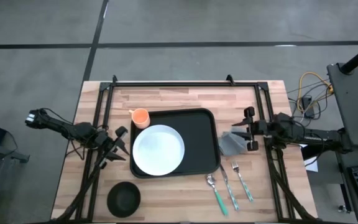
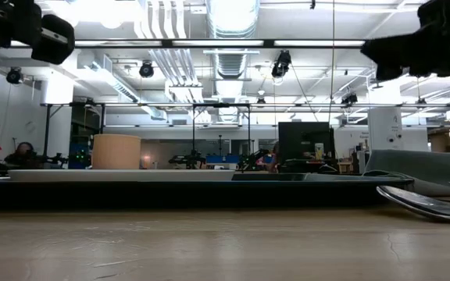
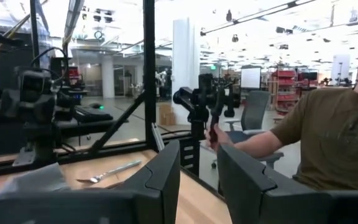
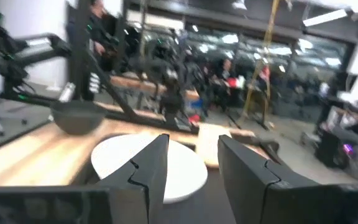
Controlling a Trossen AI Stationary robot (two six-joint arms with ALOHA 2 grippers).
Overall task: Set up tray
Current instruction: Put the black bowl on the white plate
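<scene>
From above, the tray [image 1: 201,134] lies flat mid-table, a white plate [image 1: 158,150] on its left half and an orange cup [image 1: 140,117] at its far-left corner. The left gripper [image 1: 118,148] hangs just off the tray's left rim, fingers spread, grasping nothing. The right gripper [image 1: 250,129] sits off the tray's right edge above a grey napkin [image 1: 232,144], jaws parted and empty.

At table height the tray [image 2: 170,191] shows as a long, low dark slab; it looks stiff and light, though probably slick.

The left wrist view shows spread, empty fingers [image 3: 160,177].

The right wrist view, blurred, shows parted fingers [image 4: 148,171] facing the plate [image 4: 126,158]. The thin raised rim seems the best hold.
</scene>
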